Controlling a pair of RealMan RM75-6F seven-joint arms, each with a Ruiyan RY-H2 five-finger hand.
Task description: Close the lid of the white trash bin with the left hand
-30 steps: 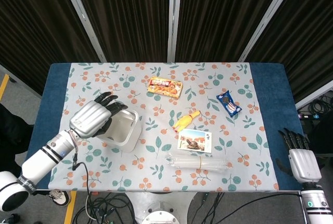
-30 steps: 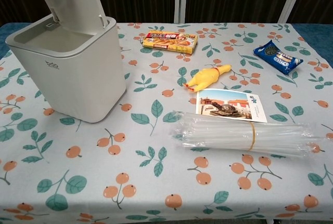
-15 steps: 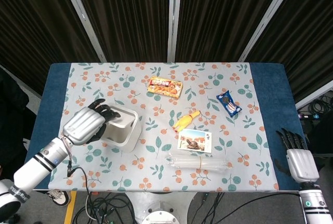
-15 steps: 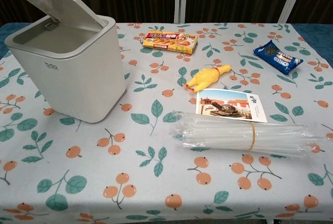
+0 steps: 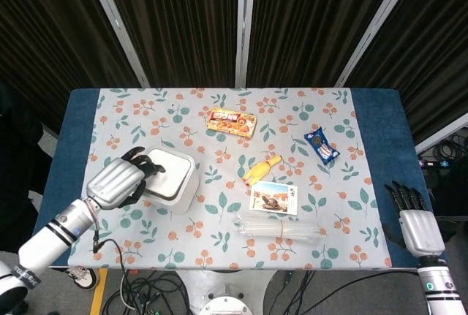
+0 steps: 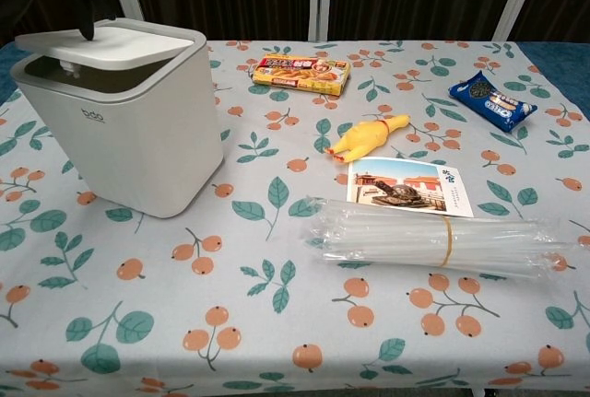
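The white trash bin point(image 6: 124, 130) stands at the table's left, also seen from above as the bin point(image 5: 174, 180). Its lid point(image 6: 106, 47) lies almost flat, with a narrow gap left at its near edge. My left hand point(image 5: 117, 183) rests at the lid's left edge, dark fingers point(image 5: 142, 165) spread over it; in the chest view only dark fingertips point(image 6: 85, 19) show above the lid. My right hand point(image 5: 415, 224) hangs off the table's right front corner, fingers apart, holding nothing.
A snack box point(image 5: 231, 120), a blue packet point(image 5: 322, 146), a yellow rubber chicken point(image 5: 260, 169), a postcard point(image 5: 274, 198) and a bundle of clear straws point(image 5: 281, 227) lie across the flowered cloth point(image 5: 146, 242) to the bin's right.
The lid has swung down from nearly upright to almost flat. My left hand has moved left and down with it.
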